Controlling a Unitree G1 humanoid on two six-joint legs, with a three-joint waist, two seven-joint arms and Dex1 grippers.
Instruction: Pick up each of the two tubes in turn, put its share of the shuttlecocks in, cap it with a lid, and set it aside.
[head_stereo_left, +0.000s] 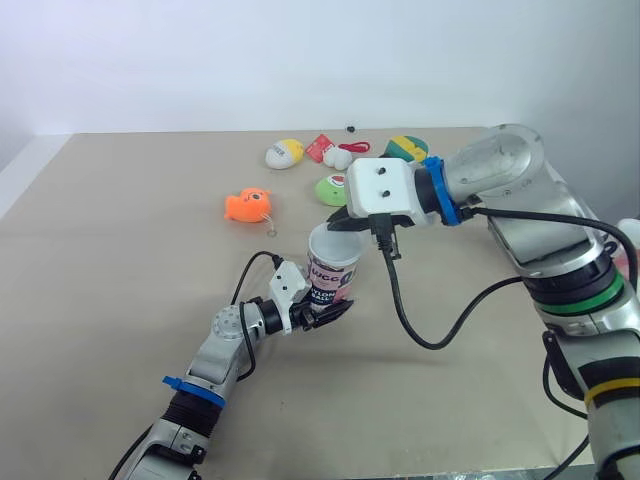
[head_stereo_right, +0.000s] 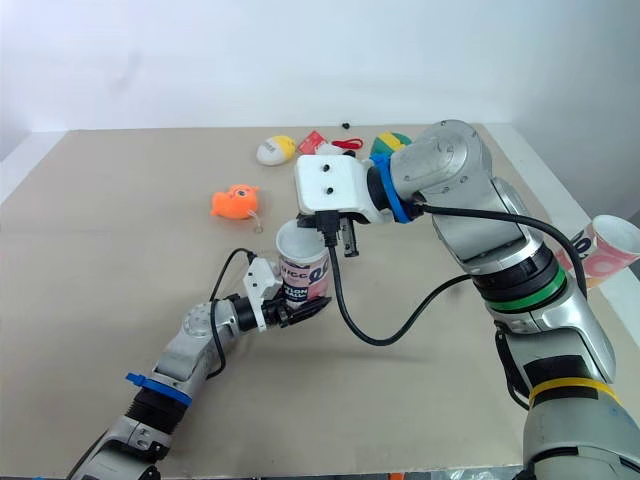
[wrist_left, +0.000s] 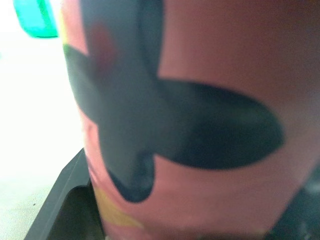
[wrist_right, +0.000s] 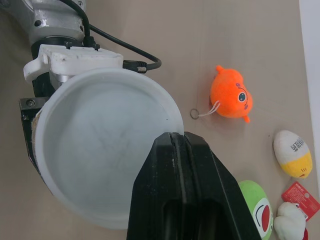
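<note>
- Tube (head_stereo_left: 332, 265) stands upright near the middle of the table (head_stereo_left: 120, 260), its white mouth open upward and its pink printed wall facing the near edge.
- Left gripper (head_stereo_left: 330, 312) clamps the tube low on its wall, one black finger on each side; in the left wrist view the pink wall sits right against the camera.
- Right gripper (wrist_right: 181, 137) hangs over the rim of the tube's mouth, its two black fingers pressed together with nothing between them; whether they touch the rim cannot be told.
- Just beyond the tube, toward the far edge, lie a green round toy (head_stereo_left: 331, 190) and an orange plush fish (head_stereo_left: 248, 205).
- Nearer the far edge lie a white-and-yellow egg toy (head_stereo_left: 284, 153), a red packet (head_stereo_left: 319, 147) and a yellow-green ball (head_stereo_left: 405, 148).
- Second pink tube (head_stereo_right: 608, 248) shows at the table's right edge, mouth open.
</note>
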